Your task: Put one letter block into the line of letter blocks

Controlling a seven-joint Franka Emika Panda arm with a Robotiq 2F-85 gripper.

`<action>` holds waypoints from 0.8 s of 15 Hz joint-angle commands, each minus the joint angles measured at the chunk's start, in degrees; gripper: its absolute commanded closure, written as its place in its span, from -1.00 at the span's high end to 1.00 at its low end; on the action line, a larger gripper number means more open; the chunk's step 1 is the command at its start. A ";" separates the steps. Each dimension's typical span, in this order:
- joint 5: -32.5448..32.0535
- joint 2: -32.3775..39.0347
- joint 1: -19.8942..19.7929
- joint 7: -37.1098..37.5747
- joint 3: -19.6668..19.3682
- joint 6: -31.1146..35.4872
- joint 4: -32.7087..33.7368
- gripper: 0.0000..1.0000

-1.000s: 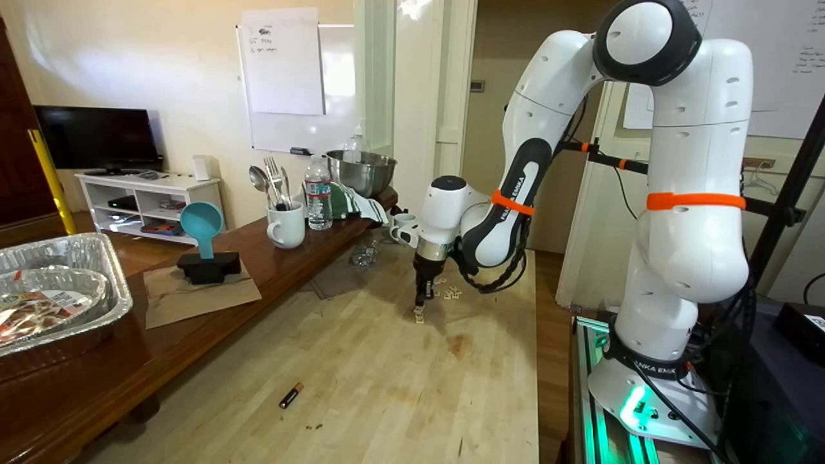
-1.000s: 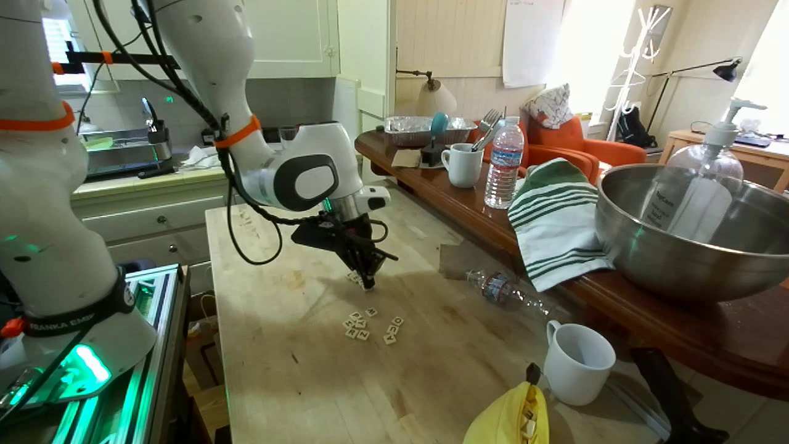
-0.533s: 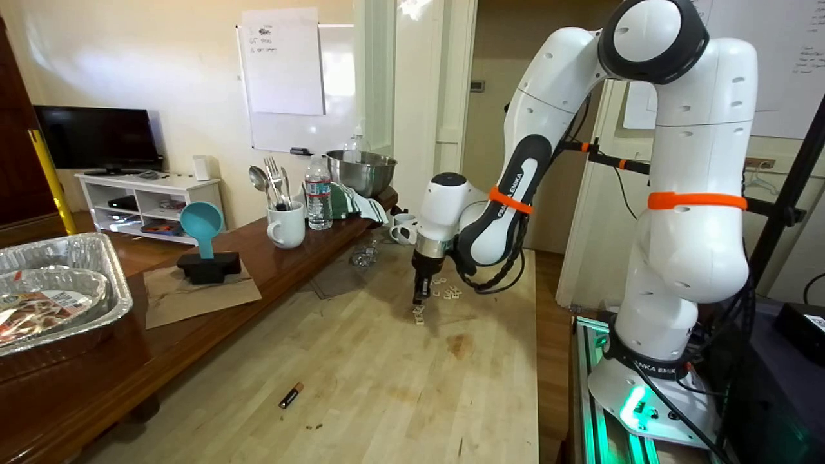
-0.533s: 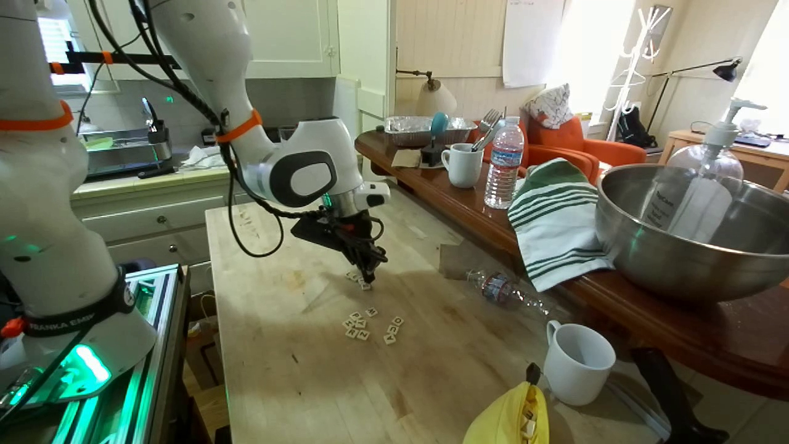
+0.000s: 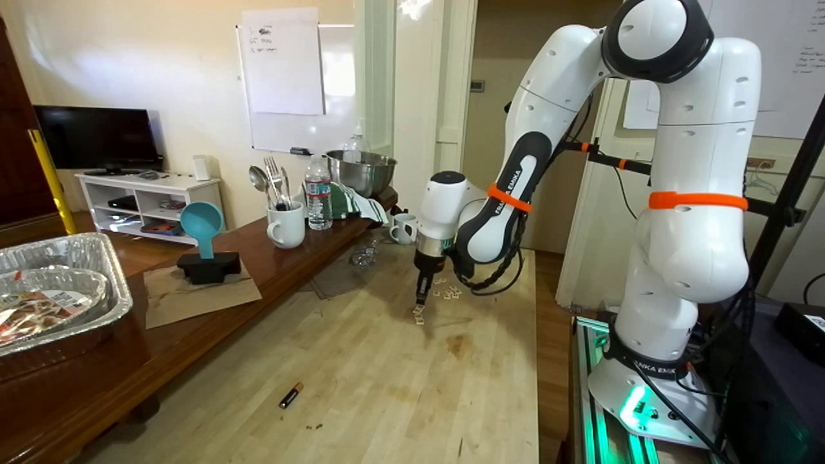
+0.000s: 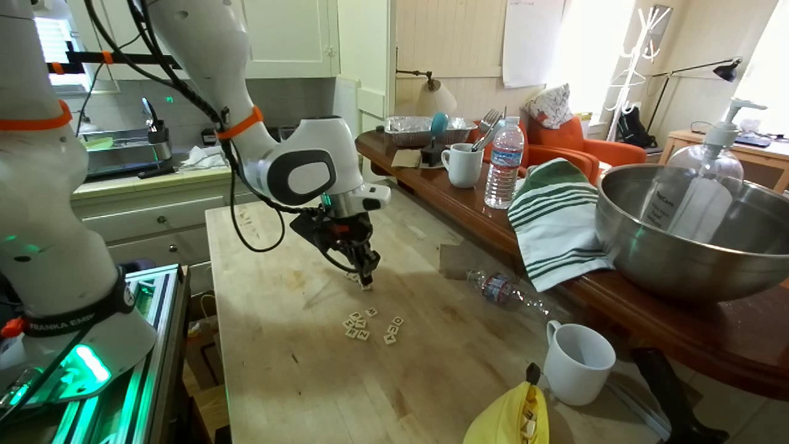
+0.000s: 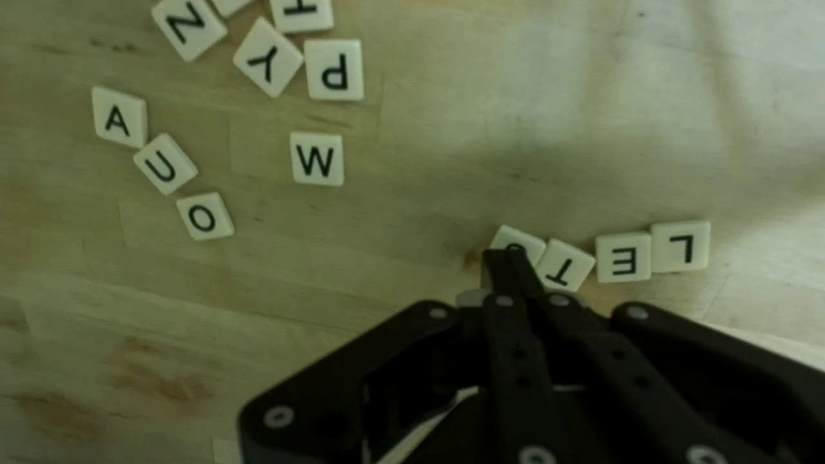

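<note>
The line of letter blocks is a short row of tiny pale tiles. In the wrist view the L block (image 7: 680, 246) and E block (image 7: 623, 258) sit side by side, with the tilted T block (image 7: 564, 265) beside them. A further tilted block (image 7: 519, 240) touches the T, its letter mostly hidden by my fingertips. My gripper (image 7: 506, 254) is shut, its tips together with nothing seen between them, over that end block. In an exterior view the gripper (image 5: 421, 301) points down at the row's end (image 5: 419, 316); an exterior view also shows it (image 6: 366, 280) partly hiding the row (image 6: 352, 277).
Loose blocks lie apart: W (image 7: 317, 160), P (image 7: 334, 69), Y (image 7: 268, 58), N (image 7: 189, 28), and A (image 7: 120, 117), U (image 7: 165, 164), O (image 7: 205, 216). A battery (image 5: 291, 395), plastic bottle (image 6: 502, 290), white mug (image 6: 579, 364) and yellow pouch (image 6: 511, 416) are on the table.
The gripper has turned about its own axis and risen slightly above the row's end. The loose blocks have not moved.
</note>
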 commanded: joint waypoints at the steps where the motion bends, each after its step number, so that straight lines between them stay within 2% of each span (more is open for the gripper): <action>1: 5.25 -1.30 -0.06 4.14 0.65 -4.32 -0.93 -1.00; 5: 11.31 -1.60 -0.49 4.49 1.73 -5.73 -0.89 -1.00; 12: 13.69 -1.47 -0.49 3.45 2.34 -4.63 -0.63 -1.00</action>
